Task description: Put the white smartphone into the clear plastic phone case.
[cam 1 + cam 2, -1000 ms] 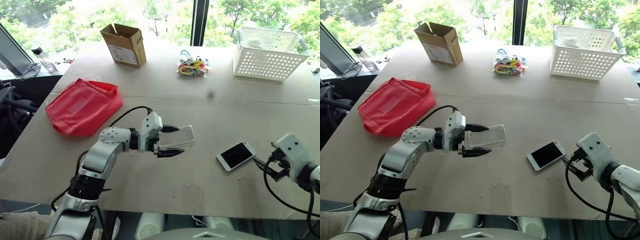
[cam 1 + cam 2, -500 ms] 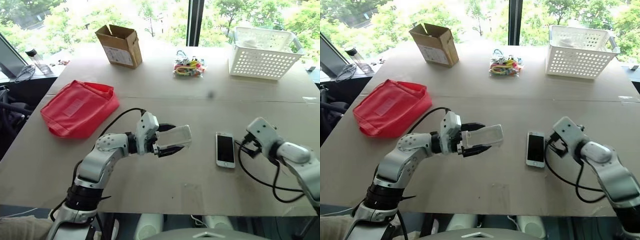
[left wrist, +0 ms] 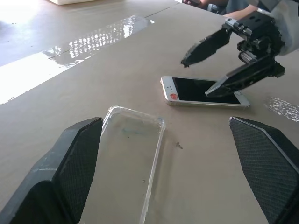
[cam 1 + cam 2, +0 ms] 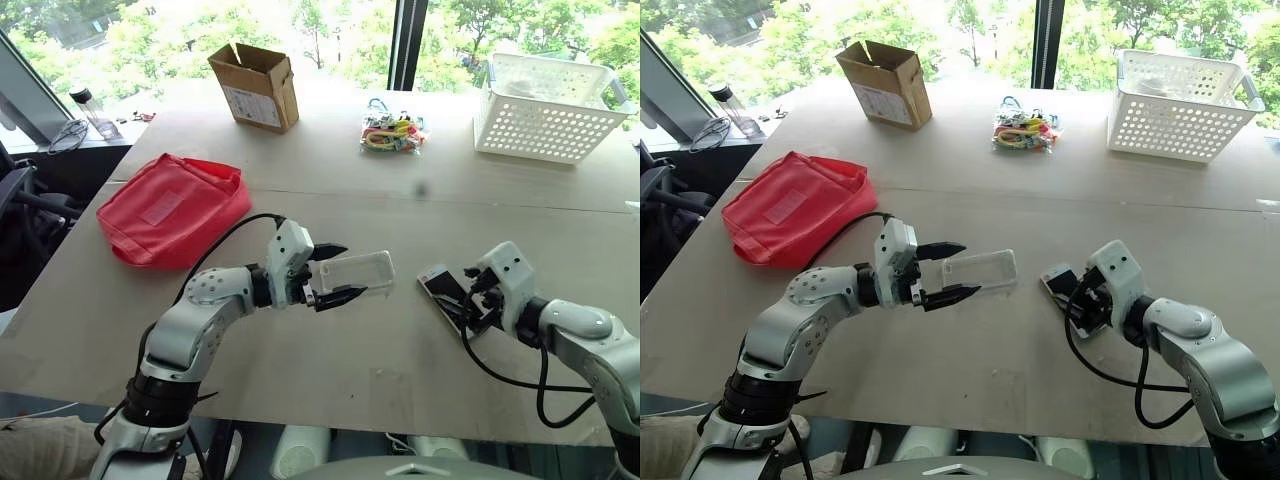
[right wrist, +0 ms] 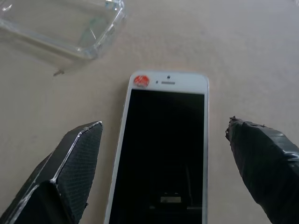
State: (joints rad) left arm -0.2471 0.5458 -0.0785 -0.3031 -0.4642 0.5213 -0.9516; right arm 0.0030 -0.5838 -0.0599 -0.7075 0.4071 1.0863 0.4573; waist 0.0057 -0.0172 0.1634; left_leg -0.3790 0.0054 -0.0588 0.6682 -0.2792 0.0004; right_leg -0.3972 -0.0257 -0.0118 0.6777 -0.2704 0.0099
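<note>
White smartphone (image 5: pixel 161 154) lies screen-up on the worktop (image 4: pixel 300 380), between the spread fingers of the right end effector (image 4: pixel 1081 300). Clear plastic phone case (image 3: pixel 128 161) rests nearby, in front of the spread left end effector (image 4: pixel 335 272). Risk: closing fingers could skid the slim phone flat along the worktop.

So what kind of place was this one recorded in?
Probably an office or lab workspace beside a large window: a broad plain table stands against glass with green trees outside, and it carries loose sorting props, a cardboard box, a white basket and a red pouch.
</note>
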